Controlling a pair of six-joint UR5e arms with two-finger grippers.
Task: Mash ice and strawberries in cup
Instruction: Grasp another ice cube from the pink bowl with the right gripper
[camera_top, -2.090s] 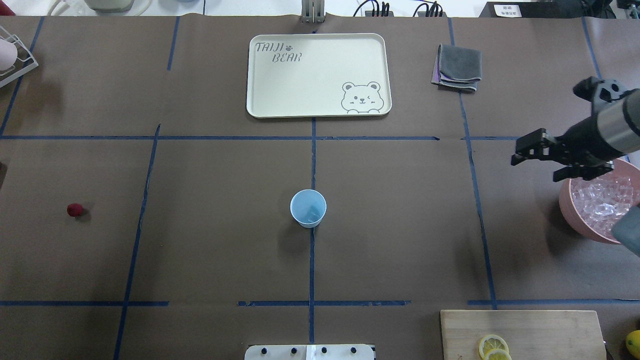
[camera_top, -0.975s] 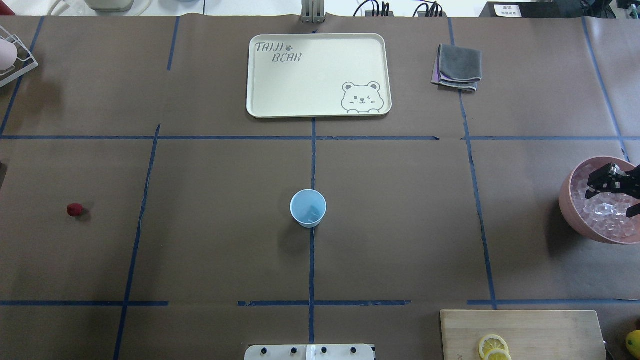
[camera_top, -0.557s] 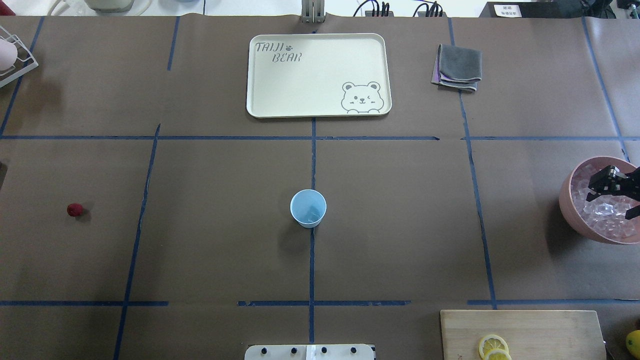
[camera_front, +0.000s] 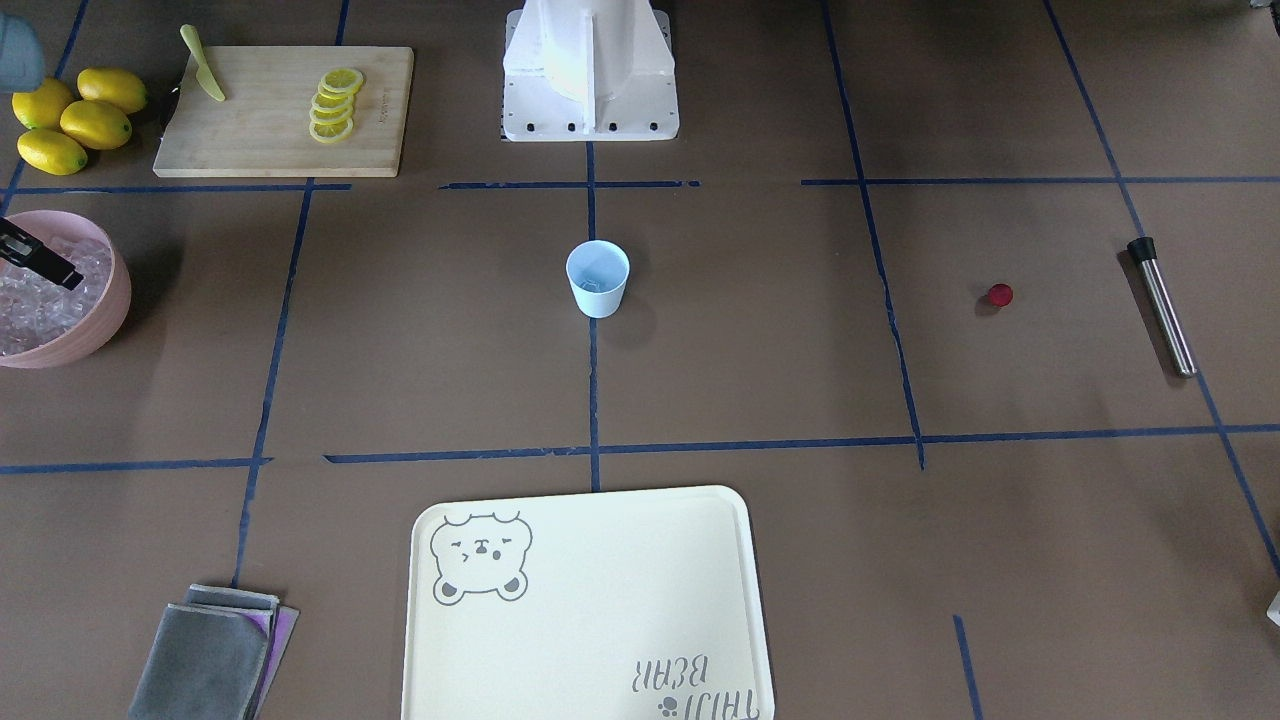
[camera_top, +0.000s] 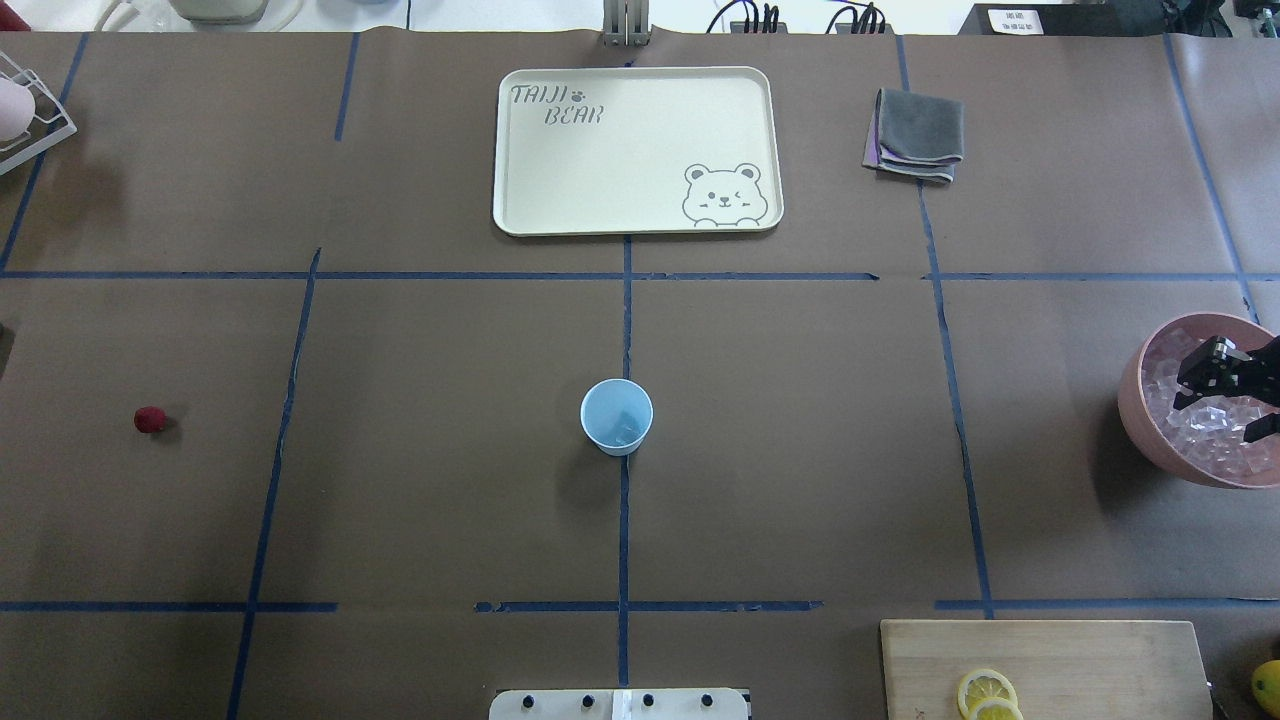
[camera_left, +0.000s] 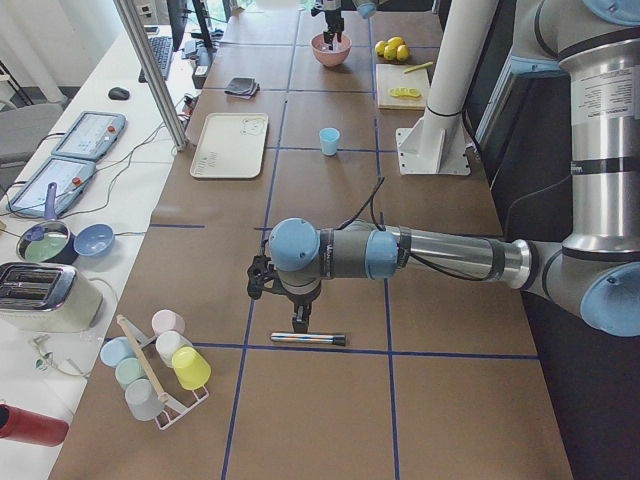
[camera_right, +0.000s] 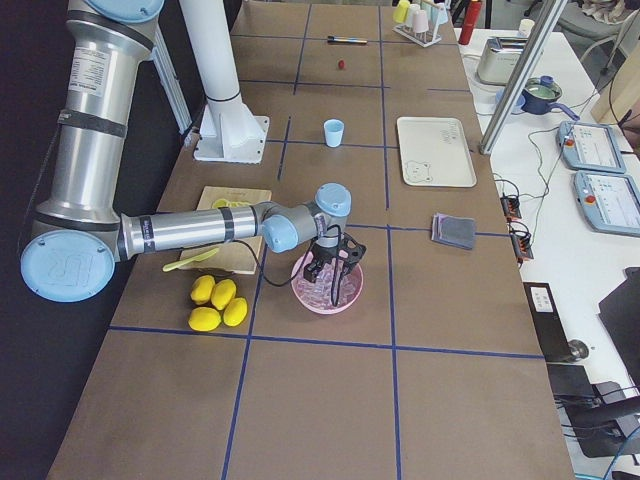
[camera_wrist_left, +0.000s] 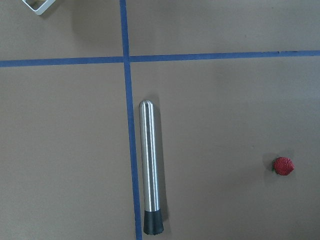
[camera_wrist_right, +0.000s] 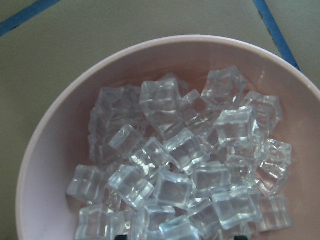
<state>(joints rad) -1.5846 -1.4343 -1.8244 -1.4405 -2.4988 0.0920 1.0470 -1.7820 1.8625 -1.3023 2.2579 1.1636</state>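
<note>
The pale-blue cup (camera_top: 616, 417) stands upright at the table's middle, with a clear ice cube (camera_top: 626, 428) inside; it also shows in the front view (camera_front: 598, 279). The ice (camera_wrist_right: 175, 175) fills the pink bowl (camera_top: 1135, 420) at the right edge. My right gripper (camera_top: 1236, 396) is open just above the ice in the bowl. The strawberry (camera_top: 150, 420) lies alone at the far left and shows in the left wrist view (camera_wrist_left: 283, 166). My left gripper (camera_left: 300, 318) hangs over a steel muddler (camera_wrist_left: 150, 170); it is open.
A cream bear tray (camera_top: 520, 150) and a folded grey cloth (camera_top: 915, 135) lie at the far side. A wooden board (camera_front: 250, 130) with lemon slices (camera_front: 333, 103) and a knife, and whole lemons (camera_front: 75, 120), sit near the bowl. A cup rack (camera_left: 160, 365) stands beyond the muddler.
My right gripper has swung from left of the bowl to over the ice and settled lower into the bowl, still open. Cup and strawberry have not moved.
</note>
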